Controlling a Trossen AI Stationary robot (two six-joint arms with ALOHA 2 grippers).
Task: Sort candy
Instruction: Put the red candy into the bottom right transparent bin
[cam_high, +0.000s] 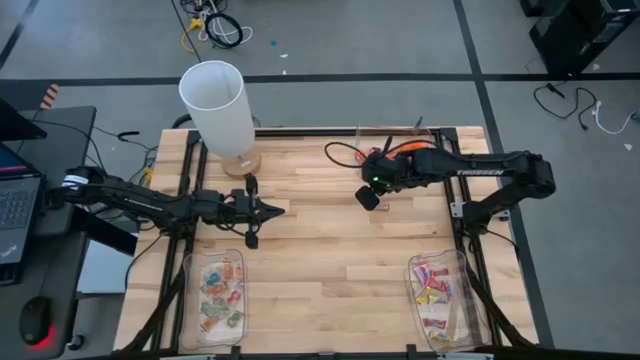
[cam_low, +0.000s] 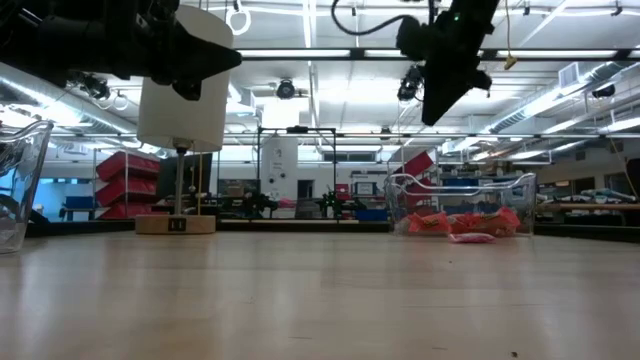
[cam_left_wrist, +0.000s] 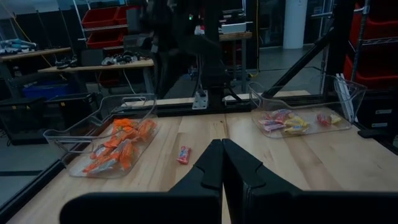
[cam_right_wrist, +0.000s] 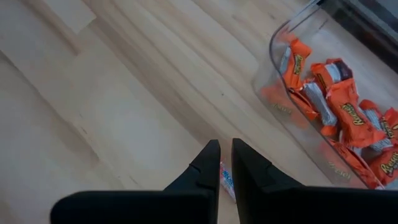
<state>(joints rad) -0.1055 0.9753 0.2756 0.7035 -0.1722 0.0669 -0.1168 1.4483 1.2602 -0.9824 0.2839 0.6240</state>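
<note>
a single pink wrapped candy (cam_left_wrist: 183, 155) lay loose on the table (cam_high: 330, 250), its long axis running roughly from the near edge toward the far rail in the left wrist view, just beside a clear tray of orange candy (cam_left_wrist: 115, 146). the right wrist view showed only one end of that sweet (cam_right_wrist: 226, 179) between the dark fingers, lying aslant on the wood below them, near the orange tray (cam_right_wrist: 323, 106). the right pincer (cam_right_wrist: 224, 163) hung above it with its fingers nearly together and gripping nothing. the left pincer (cam_left_wrist: 222, 163) was closed and empty, held over the table's left half. the high view did not show the loose sweet, which the right arm covered, but it showed two further trays at the near edge: one of pale green-and-pink candy (cam_high: 222, 293) on the left, one of pink-and-yellow candy (cam_high: 434, 290) on the right. the low view caught the sweet (cam_low: 472, 238) as a small pink shape just in front of the orange tray, and a white lamp (cam_low: 180, 105) standing farther left.
</note>
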